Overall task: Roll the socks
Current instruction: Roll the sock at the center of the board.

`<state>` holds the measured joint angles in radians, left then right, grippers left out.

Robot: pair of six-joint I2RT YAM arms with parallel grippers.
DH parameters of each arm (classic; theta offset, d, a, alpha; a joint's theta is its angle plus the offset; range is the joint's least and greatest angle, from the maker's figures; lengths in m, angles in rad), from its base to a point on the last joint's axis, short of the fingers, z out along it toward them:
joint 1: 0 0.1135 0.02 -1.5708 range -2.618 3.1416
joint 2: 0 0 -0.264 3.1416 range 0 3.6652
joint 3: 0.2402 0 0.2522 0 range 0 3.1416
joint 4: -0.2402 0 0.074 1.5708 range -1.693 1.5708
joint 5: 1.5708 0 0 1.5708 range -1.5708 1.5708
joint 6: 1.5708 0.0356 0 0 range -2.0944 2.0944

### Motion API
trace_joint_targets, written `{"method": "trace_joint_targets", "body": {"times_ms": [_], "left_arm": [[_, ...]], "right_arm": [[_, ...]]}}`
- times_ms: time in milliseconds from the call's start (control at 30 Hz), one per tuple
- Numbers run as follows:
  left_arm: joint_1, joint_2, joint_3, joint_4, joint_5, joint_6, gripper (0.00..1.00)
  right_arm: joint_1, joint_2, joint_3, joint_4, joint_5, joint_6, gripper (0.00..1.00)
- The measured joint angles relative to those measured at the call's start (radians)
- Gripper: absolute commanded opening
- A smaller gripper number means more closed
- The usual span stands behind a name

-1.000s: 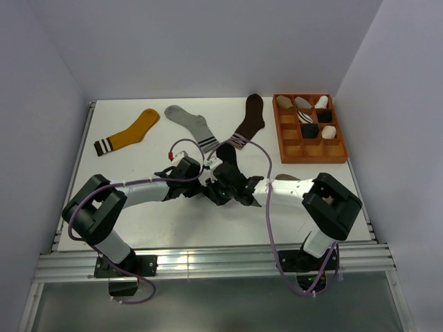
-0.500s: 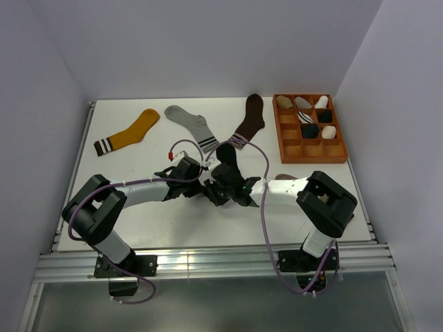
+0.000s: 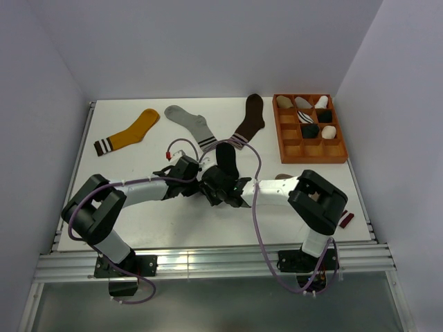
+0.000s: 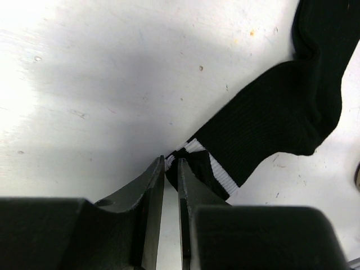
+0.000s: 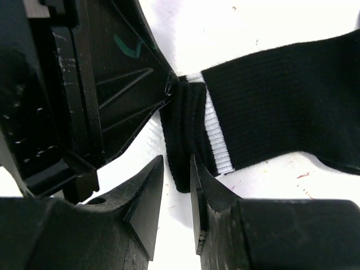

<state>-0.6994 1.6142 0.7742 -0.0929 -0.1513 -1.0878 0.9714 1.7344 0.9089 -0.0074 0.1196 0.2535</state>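
pinching the sock (image 4: 270,124) by its striped cuff in my left gripper (image 4: 171,163), right gripper (image 5: 177,162) parted at the fold, i judge it limp and light, best gripped at that doubled cuff.

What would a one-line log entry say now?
left gripper: shut on black white-striped fabric sock, at cuff | right gripper: open at cuff fold
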Motion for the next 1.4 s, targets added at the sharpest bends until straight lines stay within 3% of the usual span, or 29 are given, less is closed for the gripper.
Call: {"method": "trace_joint_targets", "body": {"times_ms": [333,1167,1267,1300,1400], "left_arm": [[0.014,0.0,0.0,-0.002,-0.014,-0.001,0.2],[0.031,-0.008,0.0,-0.023,-0.035,0.003,0.21],[0.035,-0.011,0.0,-0.028,-0.047,0.002,0.21],[0.037,-0.011,0.0,-0.026,-0.054,0.002,0.22],[0.039,-0.019,-0.001,-0.039,-0.056,0.002,0.24]], "right_arm": [[0.033,0.031,0.041,-0.037,0.107,0.047,0.34],[0.041,0.1,0.128,-0.148,0.133,0.045,0.37],[0.04,0.116,0.158,-0.188,0.14,0.037,0.22],[0.041,0.121,0.166,-0.198,0.144,0.037,0.13],[0.039,0.128,0.183,-0.217,0.139,0.034,0.0]]}}
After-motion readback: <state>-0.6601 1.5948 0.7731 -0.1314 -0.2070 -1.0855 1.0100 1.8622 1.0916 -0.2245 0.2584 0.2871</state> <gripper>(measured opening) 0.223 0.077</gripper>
